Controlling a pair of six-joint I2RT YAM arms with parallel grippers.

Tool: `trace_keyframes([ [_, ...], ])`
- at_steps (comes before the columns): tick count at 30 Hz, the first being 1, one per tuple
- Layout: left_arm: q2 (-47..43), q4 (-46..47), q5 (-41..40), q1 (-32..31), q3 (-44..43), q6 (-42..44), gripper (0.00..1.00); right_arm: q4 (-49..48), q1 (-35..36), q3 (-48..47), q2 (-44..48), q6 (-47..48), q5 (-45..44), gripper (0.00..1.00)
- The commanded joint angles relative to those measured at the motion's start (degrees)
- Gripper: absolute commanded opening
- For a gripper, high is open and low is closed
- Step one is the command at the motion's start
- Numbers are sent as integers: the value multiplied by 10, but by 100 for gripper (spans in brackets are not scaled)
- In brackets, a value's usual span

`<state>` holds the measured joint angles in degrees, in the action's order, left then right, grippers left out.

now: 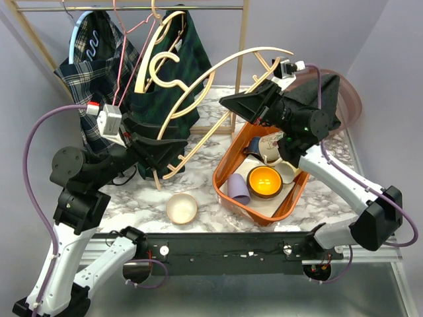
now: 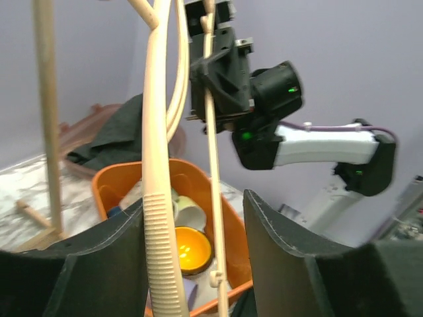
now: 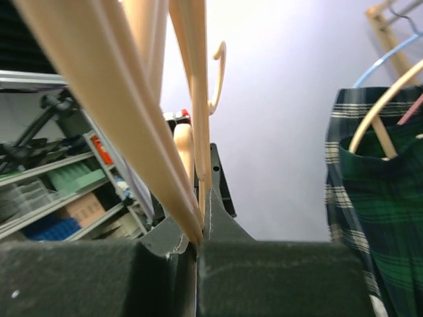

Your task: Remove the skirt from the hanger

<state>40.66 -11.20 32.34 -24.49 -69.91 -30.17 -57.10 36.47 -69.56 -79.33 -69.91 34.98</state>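
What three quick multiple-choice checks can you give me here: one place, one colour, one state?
1. The pale bowl sits:
A in the basket
B on the table, outside the basket
C on the rack

2. The basket is:
A blue
B white
C orange

3. The right gripper is:
A shut on the wooden hanger
B wide open
C out of view

Answers:
1 B, it rests on bare marble left of the basket.
2 C, its walls are orange.
3 A, its jaws pinch the hanger's bars.
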Motion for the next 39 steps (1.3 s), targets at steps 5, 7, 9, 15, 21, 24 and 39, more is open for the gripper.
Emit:
trace_keyframes([
  [5,0,133,113,-3,28,-134,18,-168,-1,-5,-57,-111,60,1],
  [7,1,132,109,-3,27,-137,0,-160,-3,0,-53,-110,60,1],
  [9,-1,113,98,-3,19,-125,0,-142,-8,10,-47,-101,62,23],
  [15,-4,-123,-30,-3,-62,21,0,46,-41,67,43,-21,20,100],
  [21,13,-285,-188,-2,-135,109,0,375,-53,69,160,169,-118,100],
  [24,33,-298,-199,-3,-153,132,0,429,-53,79,203,213,-205,100],
  [39,212,-224,-319,-3,-244,193,0,526,-53,79,334,292,-318,100],
])
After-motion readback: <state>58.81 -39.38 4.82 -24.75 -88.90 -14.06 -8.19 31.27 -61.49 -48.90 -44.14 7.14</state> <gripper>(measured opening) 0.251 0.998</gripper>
